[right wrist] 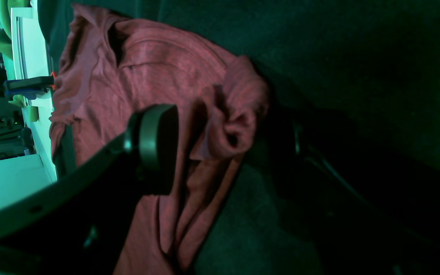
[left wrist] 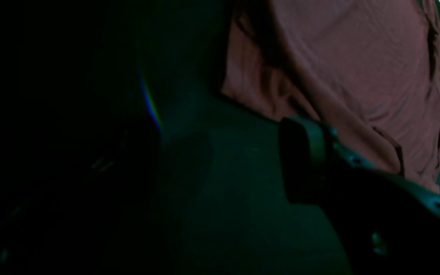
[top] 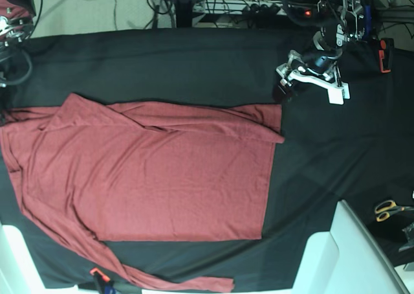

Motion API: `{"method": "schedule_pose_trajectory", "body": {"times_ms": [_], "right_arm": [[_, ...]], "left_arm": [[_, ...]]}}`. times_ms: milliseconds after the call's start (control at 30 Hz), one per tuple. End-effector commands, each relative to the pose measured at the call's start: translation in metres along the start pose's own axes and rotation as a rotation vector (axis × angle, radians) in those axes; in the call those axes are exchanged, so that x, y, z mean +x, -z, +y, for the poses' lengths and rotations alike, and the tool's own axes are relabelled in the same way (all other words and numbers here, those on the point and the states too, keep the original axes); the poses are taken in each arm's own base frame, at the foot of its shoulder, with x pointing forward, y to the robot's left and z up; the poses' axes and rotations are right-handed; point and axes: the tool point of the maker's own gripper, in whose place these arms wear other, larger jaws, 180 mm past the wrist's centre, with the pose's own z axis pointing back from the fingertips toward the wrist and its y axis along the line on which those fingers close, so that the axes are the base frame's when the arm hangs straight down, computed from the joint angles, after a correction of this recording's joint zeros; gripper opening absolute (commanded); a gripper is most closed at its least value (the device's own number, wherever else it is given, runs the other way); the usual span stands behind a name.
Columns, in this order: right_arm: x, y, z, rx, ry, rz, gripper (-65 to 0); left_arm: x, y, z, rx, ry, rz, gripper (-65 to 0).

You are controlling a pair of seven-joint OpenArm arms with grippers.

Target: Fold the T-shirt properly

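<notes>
Black tablecloth point(top: 194, 61) over the whole worktop, cables and gear crowding the floor past the far edge, white furniture poking in at the near right corner. Red T-shirt point(top: 155, 177) spread mostly flat across the left and middle, body smooth enough, one long sleeve folded along the far side ending near the middle right, the other sleeve trailing along the near edge. Left-hand end spilling right up to the left edge, a bit rumpled. Left gripper point(top: 284, 87) parked by the far right corner, just off the tip of that far sleeve, hovering over bare cloth; only one dark finger pad point(left wrist: 300, 160) clearly visible in its wrist view with the shirt point(left wrist: 357, 68) beyond, but the fingers are part open. Right gripper out of the base view; its wrist view shows one pad point(right wrist: 155, 145) over bunched-up shirt fabric point(right wrist: 159, 68), other finger dimly visible to the right, so part open too. Scissors point(top: 388, 208) sitting by the right edge.
</notes>
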Motion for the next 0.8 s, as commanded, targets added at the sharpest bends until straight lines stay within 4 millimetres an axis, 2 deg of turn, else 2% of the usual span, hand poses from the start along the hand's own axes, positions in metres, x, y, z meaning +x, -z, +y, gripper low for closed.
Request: {"method": "schedule_pose_trajectory", "body": {"times_ms": [0,400,433,533,600,767], "right_arm": [[0.003,0.000,-0.002,-0.029,-0.006,0.015,-30.3],[0.004,0.005,0.008,-0.012,-0.005,0.016,-31.8],[0.004,0.005,0.008,-0.012,-0.005,0.016,-35.1],[0.003,0.005,0.007,-0.015,-0.003,0.021,-55.2],[0.002,0.005,0.008,-0.015,-0.002,0.023,-65.0],[0.000,0.006,0.008,-0.014,0.000,0.027,-64.4]], "left_arm": [[0.011,-0.002,-0.005,-0.021,0.009,-0.033,-19.1],[0.011,-0.002,-0.005,-0.021,0.009,-0.033,-19.1],[0.011,-0.002,-0.005,-0.021,0.009,-0.033,-19.1],[0.011,-0.002,-0.005,-0.021,0.009,-0.033,-19.1],[0.011,-0.002,-0.005,-0.021,0.009,-0.033,-19.1],[0.014,0.000,-0.008,-0.029,0.005,-0.040,-18.8]]}}
